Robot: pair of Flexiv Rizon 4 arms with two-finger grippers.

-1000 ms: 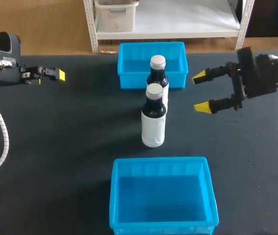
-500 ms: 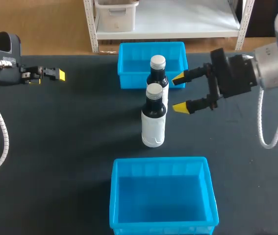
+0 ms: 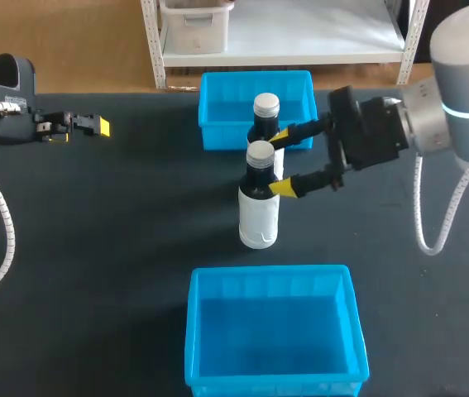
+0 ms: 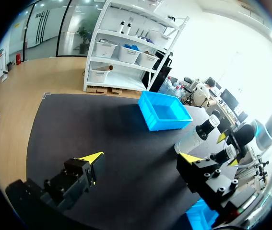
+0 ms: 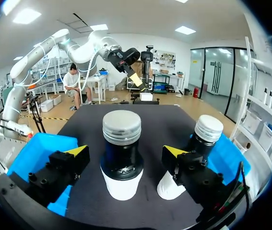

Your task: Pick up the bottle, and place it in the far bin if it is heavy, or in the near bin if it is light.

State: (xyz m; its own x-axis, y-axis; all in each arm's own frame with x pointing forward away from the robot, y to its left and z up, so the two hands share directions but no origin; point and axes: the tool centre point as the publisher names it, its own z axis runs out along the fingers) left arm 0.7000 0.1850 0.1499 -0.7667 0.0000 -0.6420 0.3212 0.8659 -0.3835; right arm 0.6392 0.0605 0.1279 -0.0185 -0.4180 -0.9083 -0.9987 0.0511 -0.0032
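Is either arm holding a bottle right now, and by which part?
Nothing is held. The nearer bottle sits ungripped between the right gripper's open jaws; the left gripper is open and empty.

Colour check: blue, black, white, yellow.
Plain bright blue: upper-centre bin point(image 3: 217, 116), lower-centre bin point(image 3: 267, 331). Matte black: table point(image 3: 118, 240). Dark body, white label, silver ribbed cap: front bottle point(image 3: 259, 207), rear bottle point(image 3: 266, 105). Black with yellow tips: left gripper point(image 3: 98, 126), right gripper point(image 3: 278, 164). Grey with cyan ring: right arm point(image 3: 457, 50).

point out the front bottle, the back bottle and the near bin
front bottle point(image 3: 259, 217), head view, on its white label
back bottle point(image 3: 266, 105), head view, on its cap
near bin point(image 3: 267, 271), head view, on its far rim
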